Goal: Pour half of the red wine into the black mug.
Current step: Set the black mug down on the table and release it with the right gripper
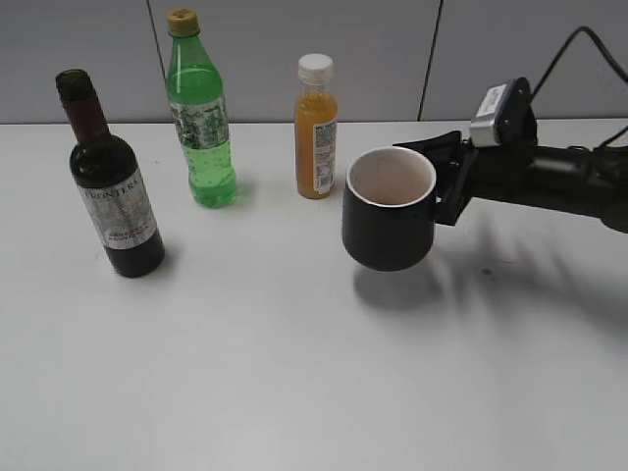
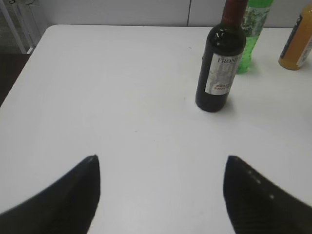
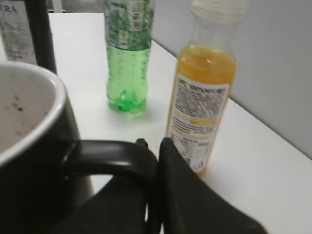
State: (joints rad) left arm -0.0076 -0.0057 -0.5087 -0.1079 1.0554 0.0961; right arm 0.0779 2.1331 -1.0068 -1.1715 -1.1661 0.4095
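Observation:
The red wine bottle [image 1: 113, 186], dark green glass with maroon neck foil and a silver-white label, stands upright at the left of the table; it also shows in the left wrist view [image 2: 220, 68]. The black mug [image 1: 389, 210] with a white, stained inside hangs above the table, slightly tilted. My right gripper [image 1: 449, 182] is shut on the mug's handle [image 3: 109, 156], seen close in the right wrist view [image 3: 155, 146]. My left gripper [image 2: 161, 161] is open and empty over bare table, well short of the wine bottle.
A bright green plastic bottle [image 1: 200, 118] and a small orange juice bottle [image 1: 316, 132] stand at the back, behind the mug. The table's left edge [image 2: 29, 63] shows in the left wrist view. A grey wall runs behind the table.

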